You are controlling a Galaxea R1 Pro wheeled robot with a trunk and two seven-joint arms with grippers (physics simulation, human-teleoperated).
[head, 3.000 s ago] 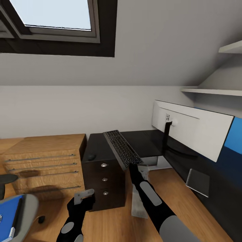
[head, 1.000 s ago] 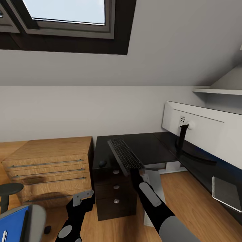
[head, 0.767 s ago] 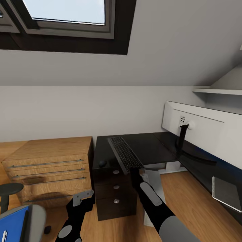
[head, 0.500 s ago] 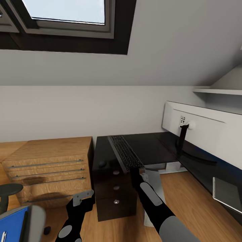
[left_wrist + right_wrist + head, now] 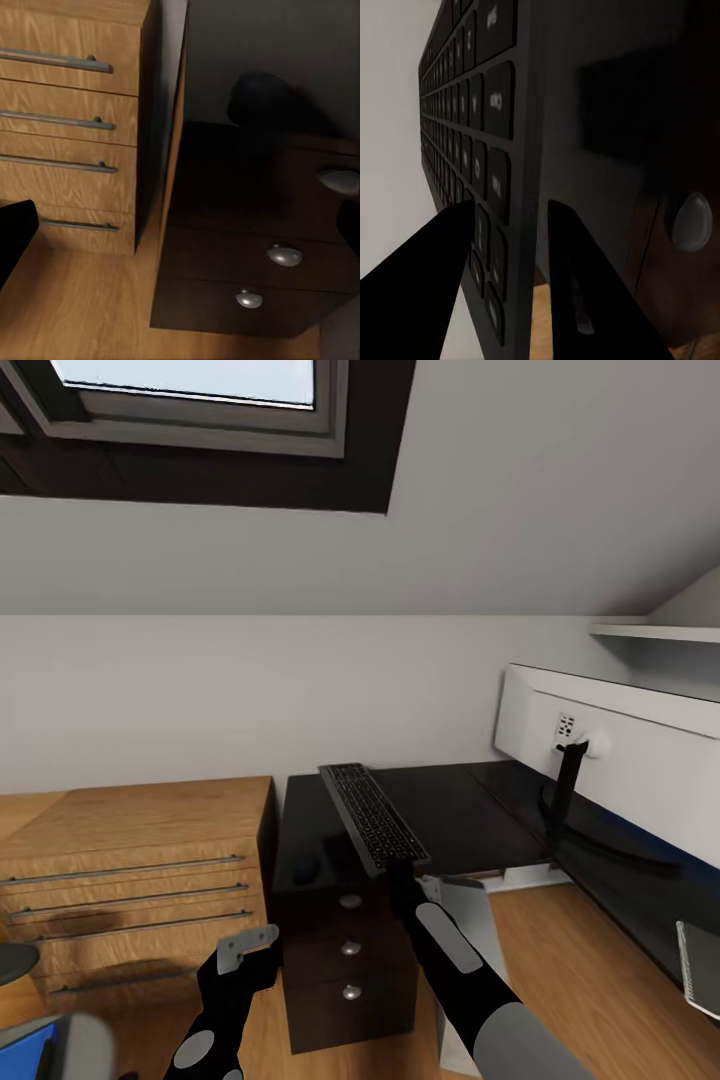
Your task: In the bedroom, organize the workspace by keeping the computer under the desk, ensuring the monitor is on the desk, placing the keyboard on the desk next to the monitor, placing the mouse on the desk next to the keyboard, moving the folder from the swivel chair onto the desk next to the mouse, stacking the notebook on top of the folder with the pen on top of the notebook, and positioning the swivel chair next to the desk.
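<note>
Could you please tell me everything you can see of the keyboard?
The keyboard is a slim black full-size board with a thin grey edge and rows of dark keys. The right gripper pinches its near end, a finger on each face. It slants over the glossy black desk, far end toward the wall, beside the mouse. Whether it touches the desk is unclear.

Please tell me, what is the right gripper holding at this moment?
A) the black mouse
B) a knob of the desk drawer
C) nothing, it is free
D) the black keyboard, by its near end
D: the right gripper is closed on the near end of the keyboard, which slants up over the black desk; the mouse lies apart on the desk to its left.
</note>
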